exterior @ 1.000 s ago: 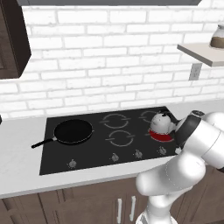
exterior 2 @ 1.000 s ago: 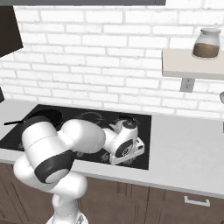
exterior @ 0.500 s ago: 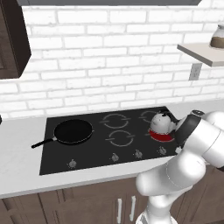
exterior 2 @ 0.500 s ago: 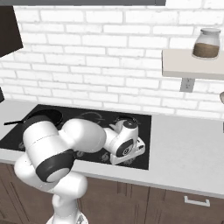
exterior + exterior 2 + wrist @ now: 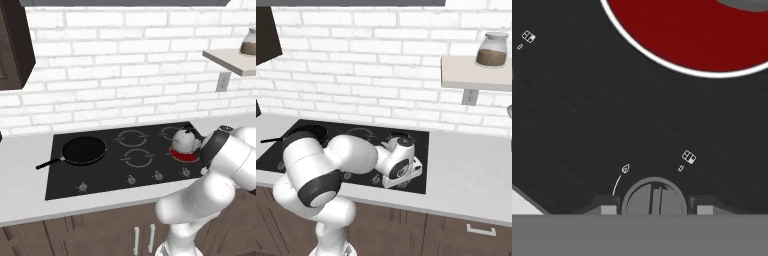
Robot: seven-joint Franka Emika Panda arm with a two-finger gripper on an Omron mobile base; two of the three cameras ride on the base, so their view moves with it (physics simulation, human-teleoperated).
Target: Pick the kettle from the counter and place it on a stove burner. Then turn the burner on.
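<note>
Claw part-open, fingertips flanking stove knob

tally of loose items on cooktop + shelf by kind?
Kettle: 1
Frying pan: 1
Glass jar: 1
Total: 3

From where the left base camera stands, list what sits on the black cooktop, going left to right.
Frying pan → the two unlit burner rings at the middle → kettle on the glowing red burner.
</note>
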